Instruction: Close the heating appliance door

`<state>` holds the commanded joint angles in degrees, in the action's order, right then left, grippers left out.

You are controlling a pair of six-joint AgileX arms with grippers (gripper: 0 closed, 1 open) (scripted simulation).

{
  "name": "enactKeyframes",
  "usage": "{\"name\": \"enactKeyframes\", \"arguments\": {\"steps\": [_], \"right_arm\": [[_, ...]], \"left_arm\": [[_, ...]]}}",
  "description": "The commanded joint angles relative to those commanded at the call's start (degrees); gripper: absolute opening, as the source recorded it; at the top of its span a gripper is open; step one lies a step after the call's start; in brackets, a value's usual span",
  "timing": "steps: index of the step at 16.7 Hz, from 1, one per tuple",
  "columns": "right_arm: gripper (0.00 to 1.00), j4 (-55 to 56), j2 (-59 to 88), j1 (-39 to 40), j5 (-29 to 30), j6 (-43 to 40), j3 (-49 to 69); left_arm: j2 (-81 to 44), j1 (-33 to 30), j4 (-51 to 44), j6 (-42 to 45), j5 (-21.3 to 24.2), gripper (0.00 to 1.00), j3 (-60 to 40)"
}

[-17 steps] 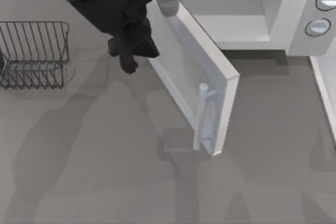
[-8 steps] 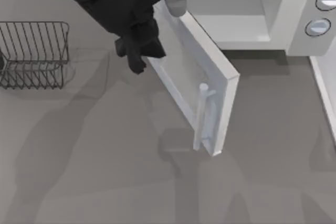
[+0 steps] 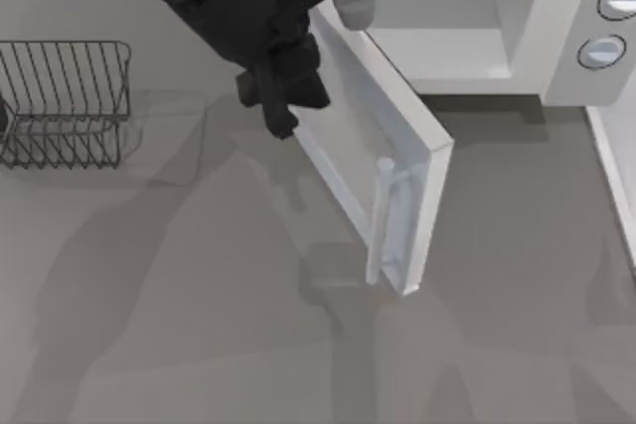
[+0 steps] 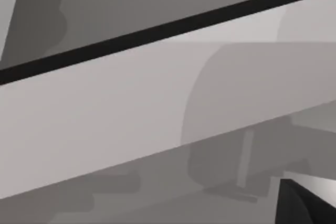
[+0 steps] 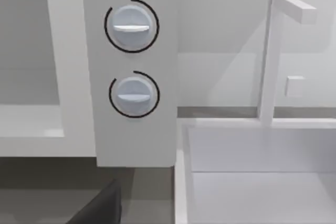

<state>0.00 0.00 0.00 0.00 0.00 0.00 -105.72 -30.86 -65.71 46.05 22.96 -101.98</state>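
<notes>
Left gripper (image 3: 283, 106) seemingly against ajar door (image 3: 373, 146), jaws unclear; right wrist view: knobs (image 5: 131, 27)

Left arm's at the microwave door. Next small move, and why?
Probably push on toward the top view's right. The left gripper sits against the outer face of the door, near its hinge side, and the door hangs well open from the microwave, its cavity exposed. Pushing nearer the handle would likely swing it more easily.
</notes>
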Motion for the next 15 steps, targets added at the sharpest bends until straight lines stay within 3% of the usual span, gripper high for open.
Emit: {"name": "enactKeyframes", "arguments": {"steps": [15], "right_arm": [[1.0, 0.0, 0.0, 0.0, 0.0, 0.0, 0.0]], "left_arm": [[-3.6, -4.3, 0.7, -4.6, -1.6, 0.0, -4.6]]}}
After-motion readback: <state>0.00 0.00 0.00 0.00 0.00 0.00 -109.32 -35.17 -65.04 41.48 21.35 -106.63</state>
